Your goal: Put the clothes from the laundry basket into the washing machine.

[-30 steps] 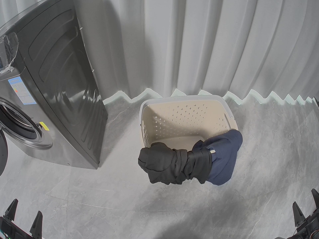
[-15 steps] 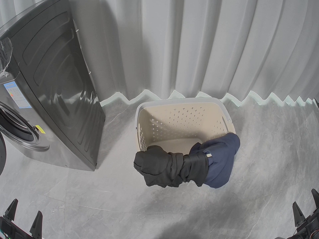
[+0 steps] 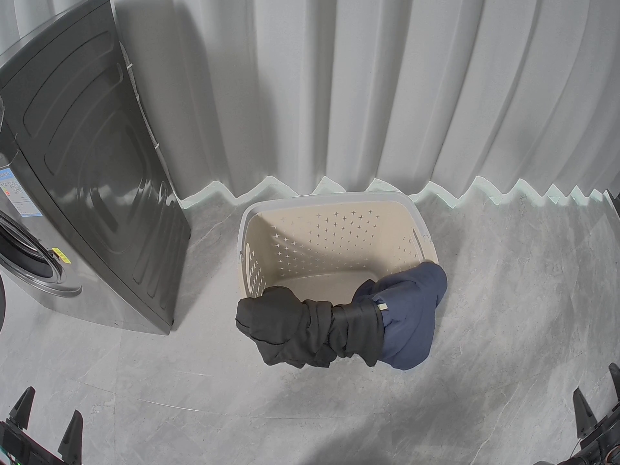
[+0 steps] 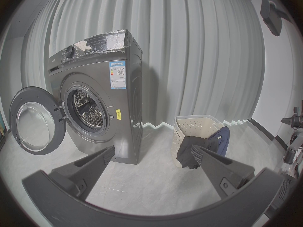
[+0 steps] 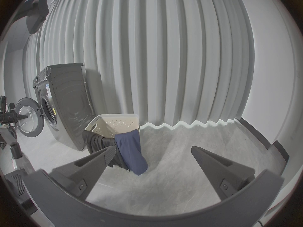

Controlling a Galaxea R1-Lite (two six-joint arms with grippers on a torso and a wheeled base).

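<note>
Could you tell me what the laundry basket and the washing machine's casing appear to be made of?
Laundry basket: likely moulded plastic, matte beige with a paler rim, judging by the star-shaped perforations.
Washing machine: apparently painted sheet metal, glossy dark grey, with pressed ribs and reflections on its side panel.

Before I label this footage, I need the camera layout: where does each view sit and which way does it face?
Head: high up, looking down at the laundry basket; left end effector and right end effector at the bottom corners.
Left wrist: low behind its own end effector, facing the washing machine.
Right wrist: likewise, facing the curtain.
All share laundry basket and washing machine.
</note>
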